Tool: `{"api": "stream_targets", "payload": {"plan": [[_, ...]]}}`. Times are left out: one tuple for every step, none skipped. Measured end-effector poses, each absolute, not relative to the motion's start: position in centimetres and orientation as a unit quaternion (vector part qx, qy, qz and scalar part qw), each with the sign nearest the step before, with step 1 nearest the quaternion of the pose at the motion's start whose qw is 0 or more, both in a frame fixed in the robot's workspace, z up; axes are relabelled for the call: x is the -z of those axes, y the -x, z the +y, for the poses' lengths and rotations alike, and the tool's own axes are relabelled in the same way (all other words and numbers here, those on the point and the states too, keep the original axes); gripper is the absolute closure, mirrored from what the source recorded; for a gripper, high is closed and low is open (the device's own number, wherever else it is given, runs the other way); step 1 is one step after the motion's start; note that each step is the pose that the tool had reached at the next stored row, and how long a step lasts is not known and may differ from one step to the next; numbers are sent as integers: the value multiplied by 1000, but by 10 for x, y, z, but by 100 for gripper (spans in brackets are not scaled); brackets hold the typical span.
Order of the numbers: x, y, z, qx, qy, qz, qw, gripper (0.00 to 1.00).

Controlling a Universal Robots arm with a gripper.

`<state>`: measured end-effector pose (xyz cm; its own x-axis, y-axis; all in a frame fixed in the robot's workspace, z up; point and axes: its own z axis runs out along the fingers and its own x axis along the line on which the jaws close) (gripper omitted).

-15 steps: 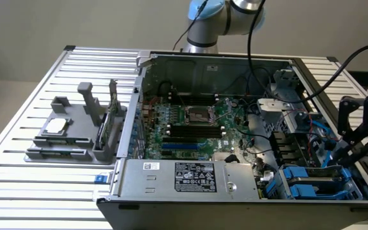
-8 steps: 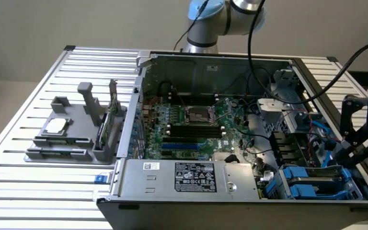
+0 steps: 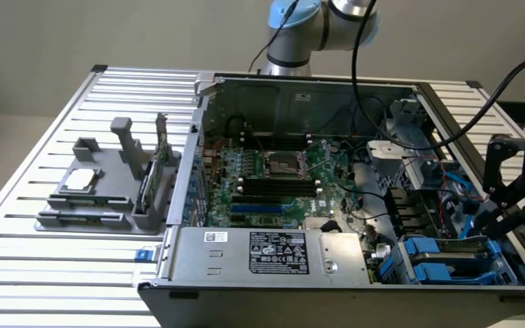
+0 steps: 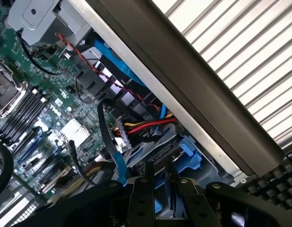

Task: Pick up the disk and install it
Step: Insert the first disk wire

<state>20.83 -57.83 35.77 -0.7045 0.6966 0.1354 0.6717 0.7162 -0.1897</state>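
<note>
My gripper point(image 3: 492, 222) hangs over the computer case's point(image 3: 335, 304) near right corner. The disk point(image 3: 447, 261) lies just below it. I can't tell if the claw is open.

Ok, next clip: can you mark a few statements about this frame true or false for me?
1. A small square silver chip rests on the grey fixture, outside the computer case. True.
2. The gripper hangs over the grey fixture. False: it is at the case's end on the exterior view's right, by the blue drive carriers.
3. The case lies open with its motherboard exposed. True.
4. The labelled power-supply box stands on the table beside the case. False: it sits inside the case, along its near edge.
</note>
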Motion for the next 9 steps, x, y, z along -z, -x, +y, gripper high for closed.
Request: {"api": "stream_targets", "payload": {"plan": [[-358,-207,-579,-63,371,-921,98,76],[-358,-207,-579,-63,371,-921,98,76],[-358,-207,-579,-63,371,-921,98,76],[-358,-207,-579,-63,371,-921,98,76],[-358,-207,-579,-63,371,-921,98,76],[-358,-207,-579,-62,371,-921,98,76],[-358,-207,-579,-62,371,-921,98,76],[-358,-207,-579,-62,371,-921,98,76],[-358,-207,-579,-62,371,-921,98,76]]}}
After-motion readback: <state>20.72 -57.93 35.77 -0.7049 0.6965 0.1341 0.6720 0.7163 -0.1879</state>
